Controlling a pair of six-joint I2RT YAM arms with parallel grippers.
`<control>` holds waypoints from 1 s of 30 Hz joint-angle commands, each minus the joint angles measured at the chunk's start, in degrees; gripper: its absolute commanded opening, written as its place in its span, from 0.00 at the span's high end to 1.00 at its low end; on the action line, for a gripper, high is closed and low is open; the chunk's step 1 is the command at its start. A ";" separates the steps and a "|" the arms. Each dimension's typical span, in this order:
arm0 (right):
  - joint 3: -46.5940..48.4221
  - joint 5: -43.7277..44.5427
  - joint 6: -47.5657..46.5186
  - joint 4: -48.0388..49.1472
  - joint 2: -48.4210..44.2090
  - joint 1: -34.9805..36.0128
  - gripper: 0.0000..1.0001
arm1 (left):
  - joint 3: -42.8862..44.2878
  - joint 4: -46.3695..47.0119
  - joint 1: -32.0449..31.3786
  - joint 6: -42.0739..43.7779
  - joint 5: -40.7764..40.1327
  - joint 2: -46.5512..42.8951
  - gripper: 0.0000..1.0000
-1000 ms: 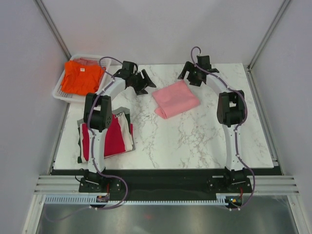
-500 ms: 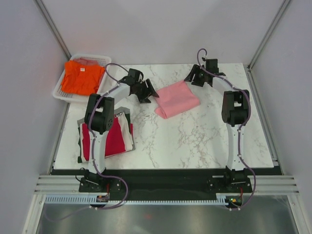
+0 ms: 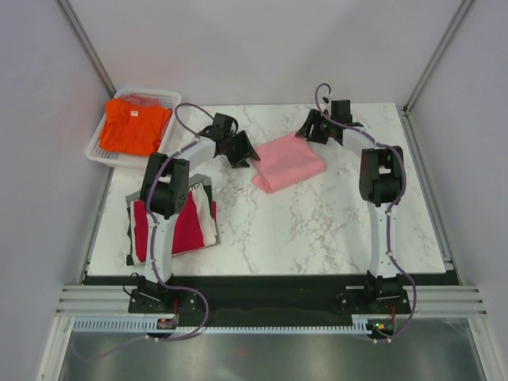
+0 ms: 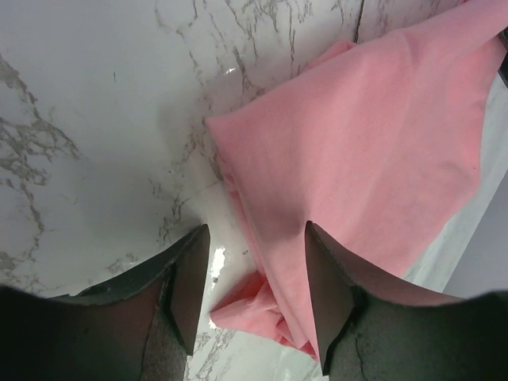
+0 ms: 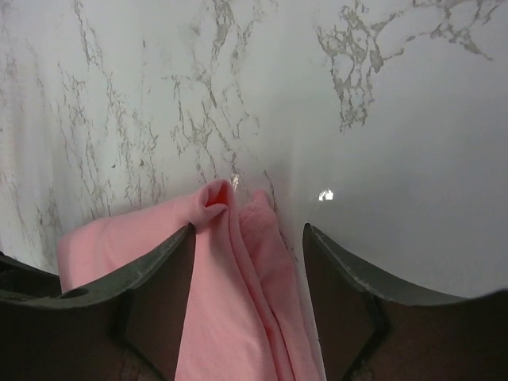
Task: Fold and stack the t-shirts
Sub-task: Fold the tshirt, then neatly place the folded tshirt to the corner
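Shift over the last second: left hand (image 3: 242, 151) eased down and a little further toward the pink t-shirt (image 3: 287, 161); right hand (image 3: 311, 129) brought down to its far corner, jaws narrowed from wide.
Top view, cloth: pink t-shirt folded, lying mid-tabletop (image 3: 317, 230) toward the far side; orange t-shirt (image 3: 133, 125) in the basket (image 3: 151, 91); red t-shirt (image 3: 190, 226) near the left arm's base.
Top view, arms: both stretched well forward, wrists bent down, one hand at each end of the pink cloth.
Left wrist view: left hand (image 4: 258, 294) partly open, jaws straddling the folded edge of the pink t-shirt (image 4: 373, 159), nothing pinched; bare tabletop (image 4: 95, 119) beside it.
Right wrist view: right hand (image 5: 246, 294) partly open over the bunched corner of the pink t-shirt (image 5: 214, 278), gripping nothing; tabletop (image 5: 397, 119) beyond.
Step, as judged: taking hold of the folded pink shirt at both ends, likely for a last fold or the carry to the red one.
Next move, as judged: lowering until all layers sit between the jaws, closing both together, lifting level to keep the folds.
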 commanded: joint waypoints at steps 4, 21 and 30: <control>-4.05 2.77 -3.65 -1.45 -0.96 1.36 0.35 | 3.56 1.49 -0.07 -1.79 -1.94 2.61 0.42; -11.09 6.12 -4.19 1.19 -7.29 6.28 0.79 | 8.83 0.87 -3.23 0.14 -3.43 4.72 0.94; -23.21 9.46 -1.90 8.04 -23.62 8.74 1.00 | 0.41 0.70 -3.32 4.36 -6.77 -7.66 0.98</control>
